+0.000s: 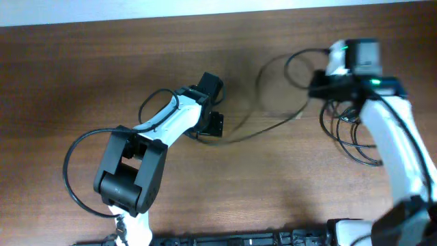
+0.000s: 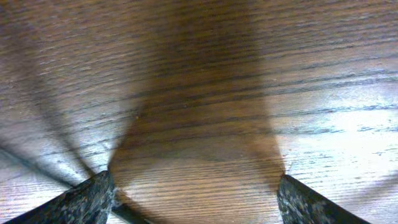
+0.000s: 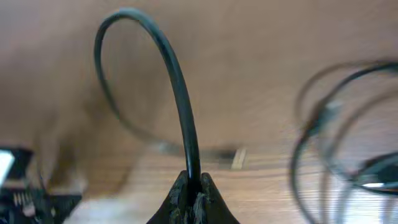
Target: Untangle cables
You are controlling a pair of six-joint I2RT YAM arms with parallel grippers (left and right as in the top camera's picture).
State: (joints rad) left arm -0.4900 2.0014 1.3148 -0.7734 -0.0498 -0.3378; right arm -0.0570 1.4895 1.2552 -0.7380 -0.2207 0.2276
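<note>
A thin black cable (image 1: 266,128) runs across the wooden table from my left gripper (image 1: 213,124) toward the right, then loops up to my right gripper (image 1: 317,87). More cable lies in loose rings (image 1: 351,133) below the right gripper. In the right wrist view my right gripper (image 3: 194,180) is shut on the cable (image 3: 177,81), which arcs up and to the left; the rings (image 3: 329,149) are blurred at right. In the left wrist view my left gripper (image 2: 196,180) is open wide just above the table, with a bit of cable (image 2: 127,214) beside its left finger.
The wooden table (image 1: 82,68) reaches a pale edge at the back (image 1: 136,10). A small pale piece (image 3: 238,158) sits on the cable on the table. The left arm's own thick wires loop at the left (image 1: 72,164).
</note>
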